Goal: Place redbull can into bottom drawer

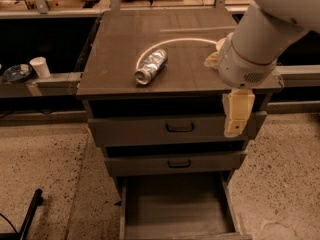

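Note:
The redbull can [151, 66], slim and shiny silver, lies on its side on the cabinet top [120, 39], left of the middle. The bottom drawer [175, 206] is pulled open below the two handled drawers and its flat floor is bare. My gripper [237, 113] hangs at the end of the white arm, in front of the cabinet's right front corner, higher than the cabinet top. It is well to the right of the can and higher than it, and holds nothing.
A white bowl [214, 59] sits at the right of the cabinet top, mostly hidden by my arm. A pale curved arc shows on the top behind the can. A white cup [40, 67] and a dark dish [16, 73] stand on a ledge at left.

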